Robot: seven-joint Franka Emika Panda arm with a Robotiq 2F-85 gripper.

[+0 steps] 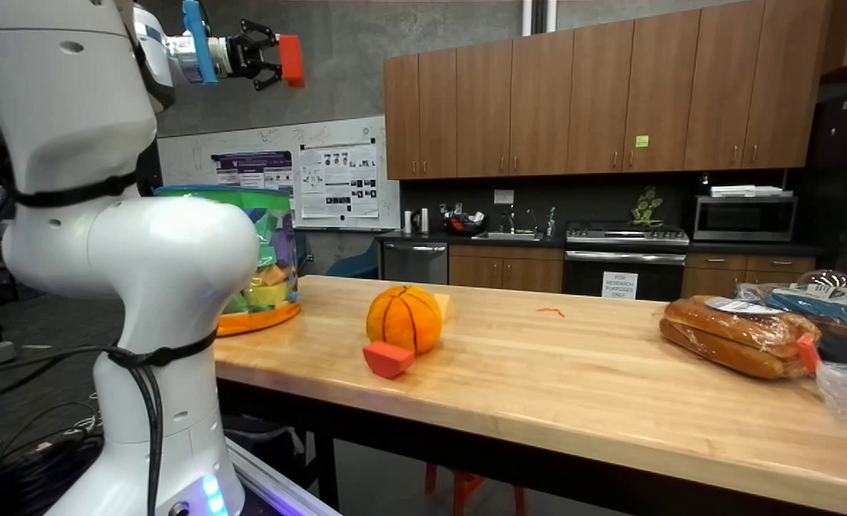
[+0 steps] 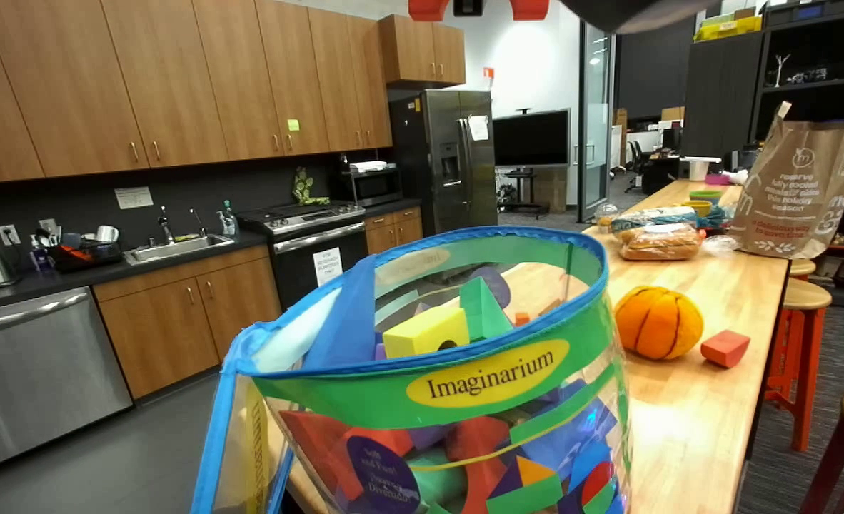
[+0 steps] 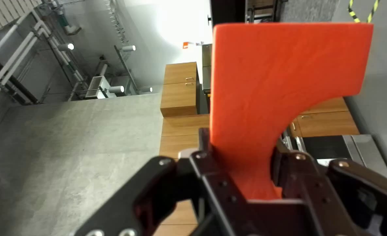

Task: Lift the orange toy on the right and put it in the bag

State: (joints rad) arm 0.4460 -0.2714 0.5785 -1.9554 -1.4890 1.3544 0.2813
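The orange toy [image 3: 265, 75] is a flat red-orange block with a curved cut-out. My gripper [image 3: 244, 149] is shut on its narrow end in the wrist view. In an exterior view the gripper [image 1: 269, 56] points sideways, high above the table, with the toy [image 1: 292, 61] at its fingertips. Ends of the toy [image 2: 429, 8] show cut off at the top edge of an exterior view. The bag [image 2: 365, 403] is see-through with a green band and blue rim, open at the top and holding several coloured blocks. It also stands partly hidden behind the arm in an exterior view [image 1: 273, 199].
On the wooden table [image 1: 538, 373] lie a round orange ball-like toy [image 1: 403, 320], a small red block [image 1: 388, 360] and a yellow piece [image 1: 443, 306]. Bread in plastic [image 1: 739, 335] lies farther along. A brown paper bag [image 2: 793, 189] stands by the bread.
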